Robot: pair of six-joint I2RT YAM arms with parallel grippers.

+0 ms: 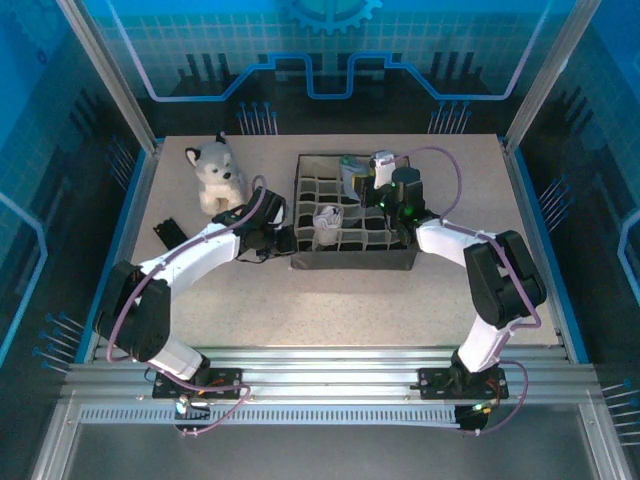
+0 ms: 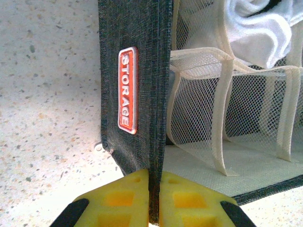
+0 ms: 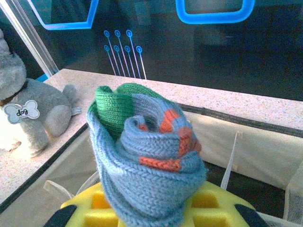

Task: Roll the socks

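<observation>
Dark fabric walls frame the storage organizer (image 1: 352, 262) mid-table, a plush husky (image 1: 217, 175) to its far left, a small black object (image 1: 170, 233) nearer. The left gripper (image 2: 154, 198) is clamped on the organizer's left wall beside the STORAGE label (image 2: 128, 90). The right gripper (image 3: 151, 208) squeezes the rolled grey-blue sock (image 3: 142, 142) over the far compartments, long axis running out along the fingers. The white sock (image 1: 328, 218) sits bunched in a middle compartment: two socks, one husky

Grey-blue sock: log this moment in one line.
left gripper: shut on dark grey fabric organizer wall | right gripper: shut on rolled grey-blue knit sock | white fabric sock: in compartment
</observation>
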